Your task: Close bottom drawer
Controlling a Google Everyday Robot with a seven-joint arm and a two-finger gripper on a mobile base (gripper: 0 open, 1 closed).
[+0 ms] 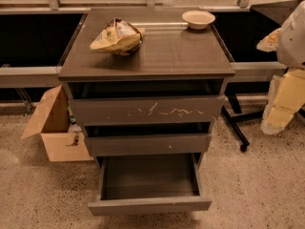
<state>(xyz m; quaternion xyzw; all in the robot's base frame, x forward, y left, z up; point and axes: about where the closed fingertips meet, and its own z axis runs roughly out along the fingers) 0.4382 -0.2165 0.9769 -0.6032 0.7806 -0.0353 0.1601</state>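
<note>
The bottom drawer [149,205] of the dark grey-brown cabinet [147,56] is pulled far out towards me. Its slim plain front is at the lower middle and its shallow box [148,175] is empty. The middle plain drawer [147,144] and the top white-scratched drawer [147,109] each stand slightly out. My gripper [275,120] hangs at the right edge on the white arm [293,37], pointing down. It is well to the right of the cabinet, about level with the cabinet top, and touches nothing.
A crumpled chip bag [116,36] and a shallow white bowl [198,19] sit on the cabinet top. An open cardboard box [55,128] stands on the floor at the left. A black stand leg [237,128] with a castor crosses the speckled floor at the right.
</note>
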